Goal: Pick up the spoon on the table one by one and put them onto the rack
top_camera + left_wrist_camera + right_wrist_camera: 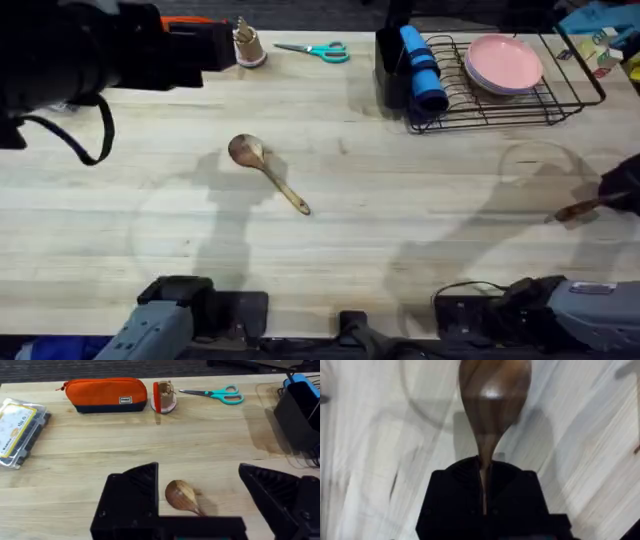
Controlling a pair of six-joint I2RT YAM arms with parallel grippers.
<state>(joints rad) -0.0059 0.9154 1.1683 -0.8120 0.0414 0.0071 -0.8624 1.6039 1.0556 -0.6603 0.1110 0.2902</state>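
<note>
A wooden spoon (265, 170) lies on the table (400, 240) left of centre, its bowl toward the far left. In the left wrist view its bowl (181, 495) sits on the wood between the spread black fingers of my left gripper (197, 469), which is open and hovers above it. My right gripper (622, 190) is at the right edge of the table, shut on a second, darker spoon (492, 385) by its handle, with the bowl pointing away from the fingers. The black wire rack (565, 100) stands at the far right; its tall utensil holder (300, 415) is on its left end.
Pink plates (503, 62) and a blue object (423, 68) sit in the rack. Along the far edge lie teal scissors (318, 50), an orange pencil case (106, 394), a small sharpener-like item (164, 397) and a plastic packet (17, 430). My left arm (90, 45) looms dark at upper left.
</note>
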